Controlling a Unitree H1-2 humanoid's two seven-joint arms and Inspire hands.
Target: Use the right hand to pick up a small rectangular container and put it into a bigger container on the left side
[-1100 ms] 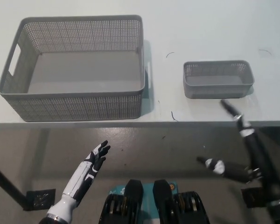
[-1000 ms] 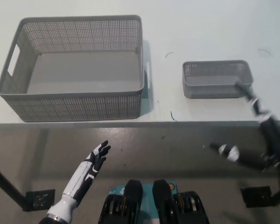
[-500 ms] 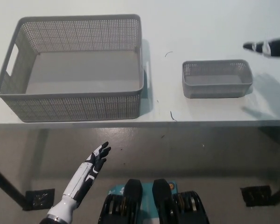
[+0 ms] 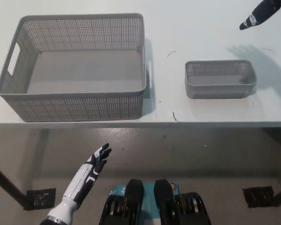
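Observation:
A small grey mesh rectangular container sits on the white table, right of centre. A large grey mesh basket with handle cut-outs stands at the left, empty. Only a black fingertip part of my right hand shows at the top right corner, high above and beyond the small container, casting a shadow on the table by it; most of the hand is out of frame. My white left hand rests below the table's front edge at the lower left, fingers straight and apart, holding nothing.
The white table ends at a front edge running across the picture's middle. Below it lies grey floor. A few thin dark marks lie on the table between the two containers.
My right arm has swung up from below the table's front edge at the right to high over the table's far right corner. The containers and left hand have stayed put.

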